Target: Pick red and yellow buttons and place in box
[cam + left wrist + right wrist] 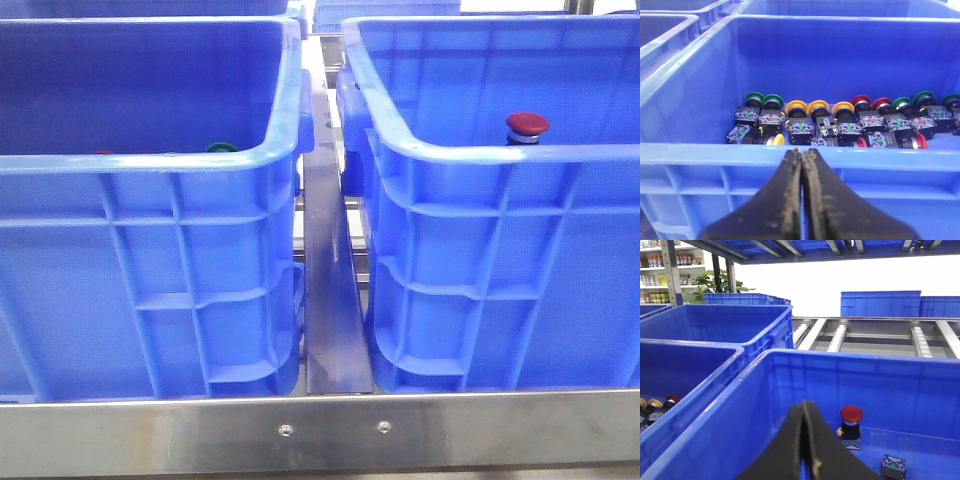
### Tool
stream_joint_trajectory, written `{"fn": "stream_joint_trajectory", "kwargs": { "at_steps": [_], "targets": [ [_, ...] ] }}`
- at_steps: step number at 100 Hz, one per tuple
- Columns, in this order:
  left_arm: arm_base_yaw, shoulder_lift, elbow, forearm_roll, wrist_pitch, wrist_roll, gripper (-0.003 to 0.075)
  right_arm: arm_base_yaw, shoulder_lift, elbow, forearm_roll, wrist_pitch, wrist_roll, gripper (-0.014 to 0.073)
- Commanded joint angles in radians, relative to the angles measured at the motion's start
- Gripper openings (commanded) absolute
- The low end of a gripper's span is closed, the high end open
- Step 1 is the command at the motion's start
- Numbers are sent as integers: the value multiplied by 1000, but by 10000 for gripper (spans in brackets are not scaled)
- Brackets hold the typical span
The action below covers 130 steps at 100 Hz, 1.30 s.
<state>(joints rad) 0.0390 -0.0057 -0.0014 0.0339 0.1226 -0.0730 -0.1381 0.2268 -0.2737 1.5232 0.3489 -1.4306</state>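
From the front, the left crate's near wall hides its buttons, leaving only green and red cap tops showing. Beyond the left pincer, the rim cuts off the nearest buttons. A small grey part beside the right pincer is a button's contact block.

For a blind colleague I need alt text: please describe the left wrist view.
A blue crate holds a row of push-buttons with green, yellow and red caps lying along its floor. The left gripper, shut and empty, hangs in front of the crate's near rim.
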Motion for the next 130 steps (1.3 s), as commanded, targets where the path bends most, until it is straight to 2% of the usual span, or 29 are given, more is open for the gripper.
{"fn": "stream_joint_trajectory", "kwargs": {
  "at_steps": [1,94,111,121,128,130],
  "targets": [
    [1,-30,20,-8,-112,-2,-20,-1,7,-25,25,-1,-2,-51],
    [1,-30,20,-8,-112,-2,-20,1,-11,-25,25,-33,-2,-51],
    [1,-30,20,-8,-112,-2,-20,40,-32,-25,23,-59,-2,-51],
    [1,-30,20,-8,-112,-2,-20,50,-32,-25,-48,-142,10,-51],
    [1,-30,20,-8,-112,-2,-20,67,-32,-25,-196,-195,82,-51],
    [1,-30,20,-8,-112,-2,-20,72,-32,-25,-252,-216,143,-51]
  ]
}}
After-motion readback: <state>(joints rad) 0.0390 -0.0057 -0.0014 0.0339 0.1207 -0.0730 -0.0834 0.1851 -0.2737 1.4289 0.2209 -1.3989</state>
